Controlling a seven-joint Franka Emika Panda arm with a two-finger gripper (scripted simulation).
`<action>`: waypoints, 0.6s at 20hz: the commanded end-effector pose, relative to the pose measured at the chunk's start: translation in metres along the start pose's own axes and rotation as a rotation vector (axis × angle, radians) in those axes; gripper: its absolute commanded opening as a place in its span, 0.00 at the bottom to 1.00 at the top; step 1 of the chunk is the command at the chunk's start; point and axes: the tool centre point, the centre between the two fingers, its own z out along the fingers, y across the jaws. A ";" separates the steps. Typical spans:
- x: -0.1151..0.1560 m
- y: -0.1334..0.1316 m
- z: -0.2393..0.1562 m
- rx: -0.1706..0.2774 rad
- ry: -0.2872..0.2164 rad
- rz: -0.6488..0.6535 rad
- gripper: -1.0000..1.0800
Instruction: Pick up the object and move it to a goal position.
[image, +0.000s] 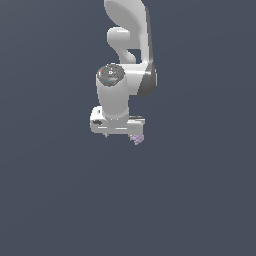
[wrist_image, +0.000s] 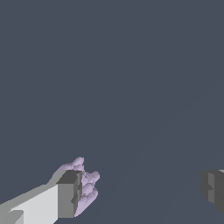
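Note:
The object (image: 137, 138) is a small lavender knobbly lump that peeks out from under the white gripper's hand on the exterior view's right side. In the wrist view the object (wrist_image: 87, 186) lies right against one finger (wrist_image: 68, 194), partly hidden behind it. The other finger (wrist_image: 213, 190) stands far off across a wide gap. My gripper (wrist_image: 142, 192) is open and not closed on the object. In the exterior view the gripper (image: 121, 133) points down and its fingertips are mostly hidden by the hand.
The white arm (image: 127, 45) rises above the gripper toward the top of the exterior view. A plain dark grey floor (image: 200, 200) lies all around.

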 end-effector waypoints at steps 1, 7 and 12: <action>-0.002 -0.003 0.002 -0.001 0.001 -0.024 0.96; -0.011 -0.014 0.011 -0.004 0.006 -0.131 0.96; -0.024 -0.029 0.023 -0.008 0.012 -0.271 0.96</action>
